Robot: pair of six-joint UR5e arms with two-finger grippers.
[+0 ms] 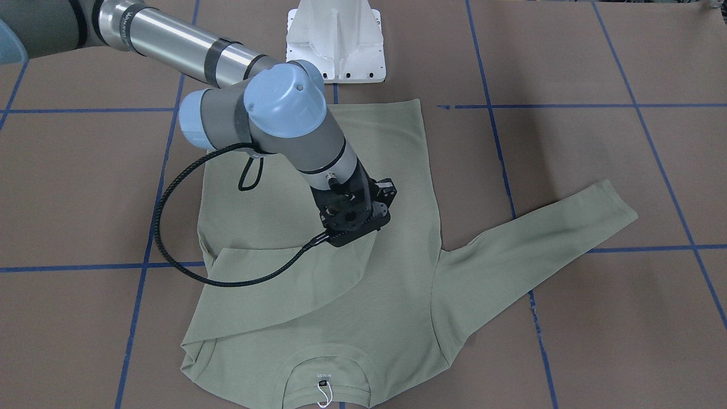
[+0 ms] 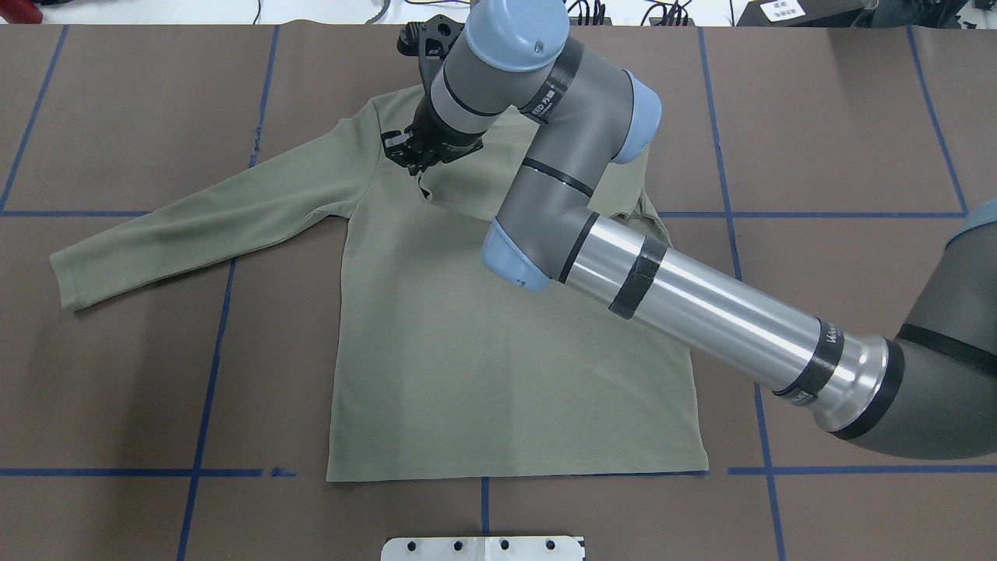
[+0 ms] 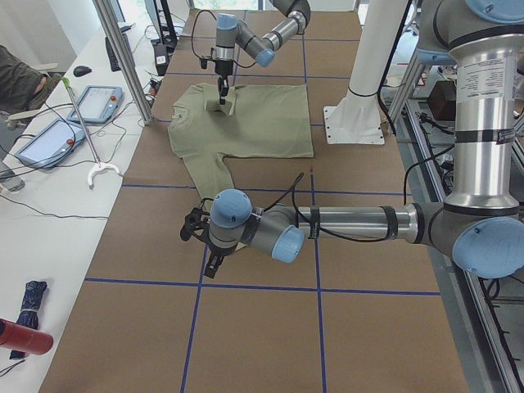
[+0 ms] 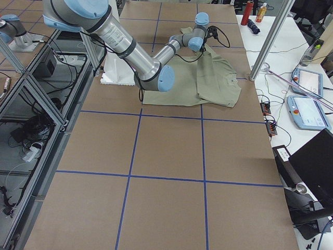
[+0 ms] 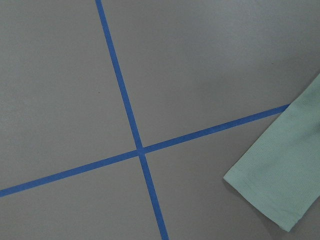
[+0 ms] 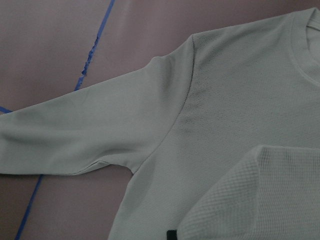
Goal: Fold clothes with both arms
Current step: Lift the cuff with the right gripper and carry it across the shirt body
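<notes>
The sage-green shirt [image 1: 392, 295] lies flat on the brown table, collar [image 1: 325, 363] and white tag [image 1: 324, 392] on the side far from the robot. One sleeve [image 2: 195, 226] stretches out flat. The other sleeve [image 1: 284, 284] is folded across the chest. My right gripper [image 2: 413, 154] is shut on its cuff high above the chest, fingers hidden under the wrist in the front view [image 1: 353, 236]. The cuff [image 6: 260, 200] shows in the right wrist view. My left gripper [image 3: 209, 262] hovers over bare table beyond the outstretched cuff [image 5: 285, 175]; I cannot tell whether it is open.
The white pedestal base [image 1: 335, 40] stands at the robot's edge of the table, just behind the shirt's hem. Blue tape lines [image 5: 135, 145] grid the brown surface. Tablets [image 3: 49, 139] and cables lie on a side bench past the collar end.
</notes>
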